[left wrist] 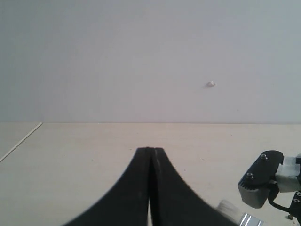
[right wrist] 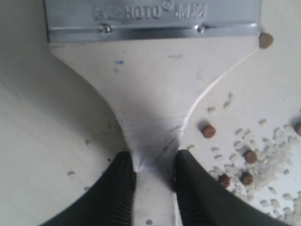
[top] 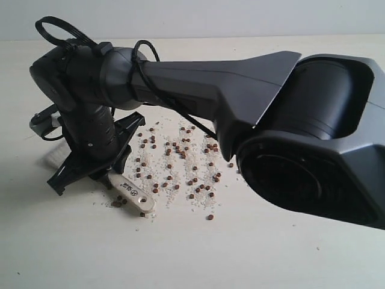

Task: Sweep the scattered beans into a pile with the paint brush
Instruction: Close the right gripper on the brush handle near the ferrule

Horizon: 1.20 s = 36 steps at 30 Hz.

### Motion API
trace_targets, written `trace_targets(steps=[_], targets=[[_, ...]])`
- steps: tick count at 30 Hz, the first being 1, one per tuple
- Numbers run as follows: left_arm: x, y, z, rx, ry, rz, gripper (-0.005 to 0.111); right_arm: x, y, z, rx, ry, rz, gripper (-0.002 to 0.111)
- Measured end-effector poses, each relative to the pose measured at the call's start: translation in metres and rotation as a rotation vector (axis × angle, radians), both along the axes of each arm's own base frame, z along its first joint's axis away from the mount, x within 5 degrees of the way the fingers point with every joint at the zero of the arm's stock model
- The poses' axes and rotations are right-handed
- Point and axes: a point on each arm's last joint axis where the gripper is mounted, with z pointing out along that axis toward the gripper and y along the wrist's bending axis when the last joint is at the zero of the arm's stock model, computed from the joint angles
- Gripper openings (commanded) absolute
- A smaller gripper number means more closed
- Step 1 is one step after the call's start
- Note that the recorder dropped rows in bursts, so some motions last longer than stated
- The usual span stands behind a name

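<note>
Your beans (top: 169, 166), small round reddish-brown pellets, lie spread loose among whitish crumbs rather than in a pile. Your paint brush (right wrist: 155, 94) has a cream handle and a silver band stamped HOTO. Its holed handle end lies just beside the scatter's edge, and one bean sits at the band's corner.

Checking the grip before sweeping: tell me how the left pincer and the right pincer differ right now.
The left pincer is shut on nothing, jaws pressed together; the right pincer is shut on the paint brush, jaws apart on either side of its narrow handle. No beans show around the left pincer; the right pincer has beans and white crumbs beside it. Both are black.
</note>
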Motion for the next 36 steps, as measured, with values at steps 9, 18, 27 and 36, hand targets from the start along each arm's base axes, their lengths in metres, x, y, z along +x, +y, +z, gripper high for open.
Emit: trace_targets(steps=[9,18,27,36], targets=[[0.0,0.0,0.0,0.0,0.0,0.0,0.0,0.0002,0.0007,0.0006,0.003,0.001,-0.001,0.015],[0.0,0.0,0.0,0.0,0.0,0.0,0.0,0.0002,0.0007,0.0006,0.003,0.001,-0.001,0.029],[0.0,0.0,0.0,0.0,0.0,0.0,0.0,0.0002,0.0007,-0.0026,-0.002,0.004,-0.001,0.042],[0.0,0.0,0.0,0.0,0.0,0.0,0.0,-0.0001,0.0009,-0.008,-0.01,0.013,0.005,0.03]])
